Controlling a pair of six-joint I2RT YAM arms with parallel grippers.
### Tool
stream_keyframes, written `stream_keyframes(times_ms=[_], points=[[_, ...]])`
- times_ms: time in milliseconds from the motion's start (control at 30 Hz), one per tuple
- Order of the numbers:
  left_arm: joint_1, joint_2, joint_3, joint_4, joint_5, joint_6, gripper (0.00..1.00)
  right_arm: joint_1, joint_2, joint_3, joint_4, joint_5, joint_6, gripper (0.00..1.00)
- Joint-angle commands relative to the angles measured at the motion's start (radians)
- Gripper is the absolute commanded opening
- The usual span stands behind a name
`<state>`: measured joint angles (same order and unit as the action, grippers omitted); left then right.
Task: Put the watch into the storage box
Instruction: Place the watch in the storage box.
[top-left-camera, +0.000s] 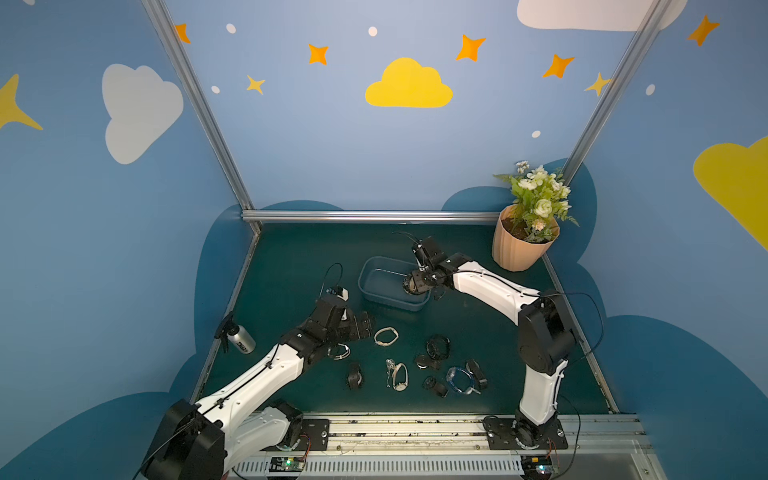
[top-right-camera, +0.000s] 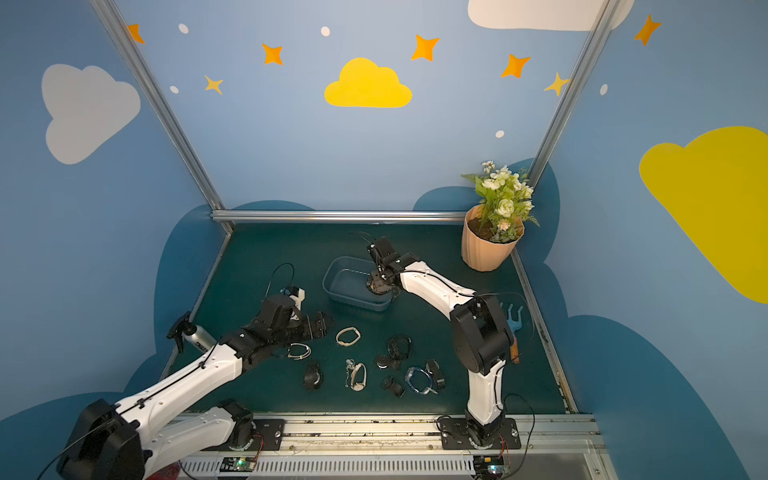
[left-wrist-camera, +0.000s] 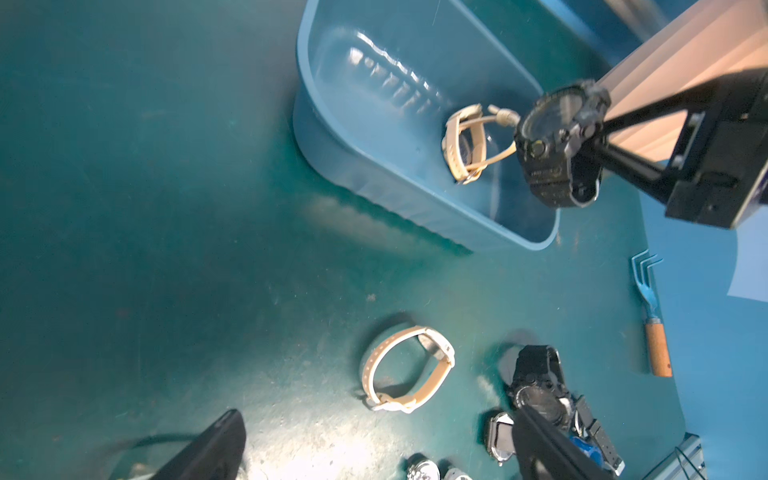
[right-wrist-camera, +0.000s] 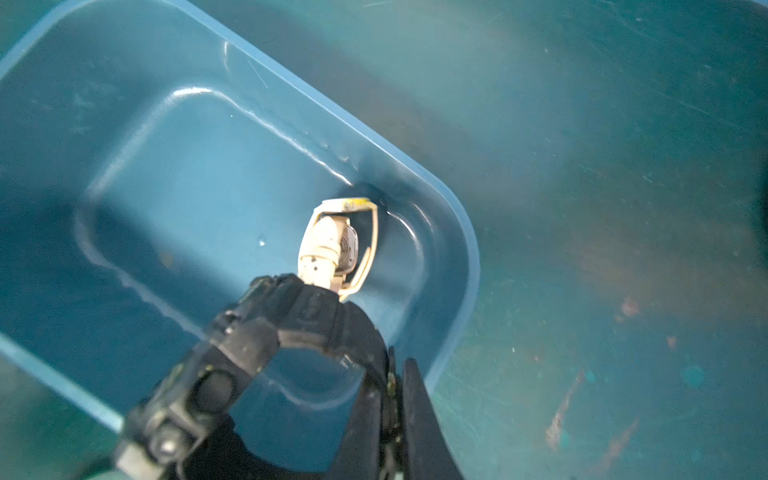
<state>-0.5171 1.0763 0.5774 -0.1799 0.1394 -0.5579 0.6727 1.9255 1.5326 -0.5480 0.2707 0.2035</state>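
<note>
One watch (left-wrist-camera: 544, 124) pinched; right claw (left-wrist-camera: 600, 133) over storage box (left-wrist-camera: 316, 137).

The blurred black watch (right-wrist-camera: 299, 311) partly hides the beige watch (right-wrist-camera: 328, 245).

Dark lettering on the silver bottle (top-left-camera: 241, 340) — too blurred to read.

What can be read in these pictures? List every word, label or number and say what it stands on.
Nothing reads clearly.
Spray bottle: dark lettering along its side, too blurred to quote.
Black watch in the right gripper: faint print on its strap, too small to read.
No other text shows.
</note>
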Motion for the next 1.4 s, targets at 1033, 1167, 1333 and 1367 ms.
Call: stream_keyframes(times_ms=[1033,1167,1333,1367], points=[[0.004,0.115,0.05,-0.012,0.042,0.009,1.0,-0.012,0.0,0.028,0.081,-0.052,0.03,0.62],[0.003,0.129,0.049,0.006,0.052,0.008,1.0,-0.013,-0.111,-0.001,0.102,-0.058,0.027,0.7],[0.0,0.169,0.061,0.008,0.066,0.015,0.99,-0.015,-0.278,-0.119,0.164,-0.082,0.041,0.8],[0.0,0.178,0.066,0.005,0.066,0.013,0.99,-0.015,-0.316,-0.155,0.177,-0.091,0.047,0.81]])
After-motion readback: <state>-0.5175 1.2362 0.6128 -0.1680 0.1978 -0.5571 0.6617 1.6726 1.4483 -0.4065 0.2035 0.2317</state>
